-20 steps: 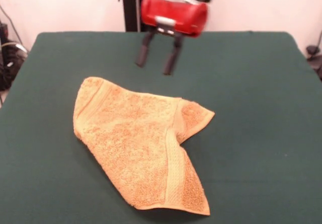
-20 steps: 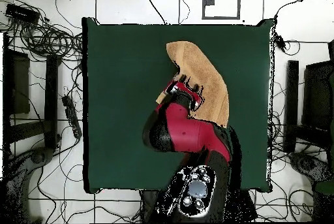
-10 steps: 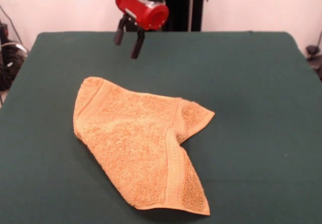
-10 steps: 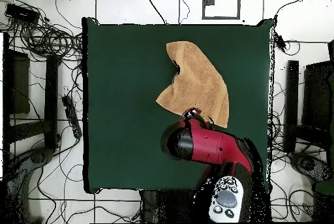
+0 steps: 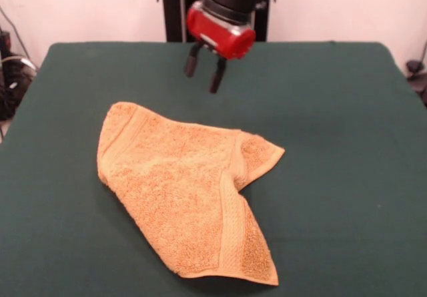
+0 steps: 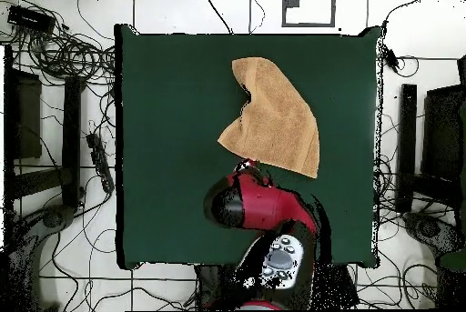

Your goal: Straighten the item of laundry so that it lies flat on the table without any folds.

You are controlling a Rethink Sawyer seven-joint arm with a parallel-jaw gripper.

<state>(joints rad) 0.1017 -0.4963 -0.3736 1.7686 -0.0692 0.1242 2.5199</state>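
The orange-tan towel (image 5: 183, 193) lies crumpled on the green table (image 5: 333, 143), left of centre and toward the near edge in the front view. One side is folded over, with a banded hem running down it and a notch at the right. My gripper (image 5: 203, 75) hangs open and empty above the table beyond the towel's far edge, not touching it. In the overhead view the towel (image 6: 273, 117) lies in the upper middle of the table (image 6: 173, 126). The red arm (image 6: 255, 206) sits just below the towel's lower edge there.
Cables and equipment lie on the floor around the table (image 6: 64, 54). The black pedestal column (image 5: 172, 7) stands behind the table's far edge.
My gripper swung left and back half a second ago, then came right and slightly lower. The towel has not moved.
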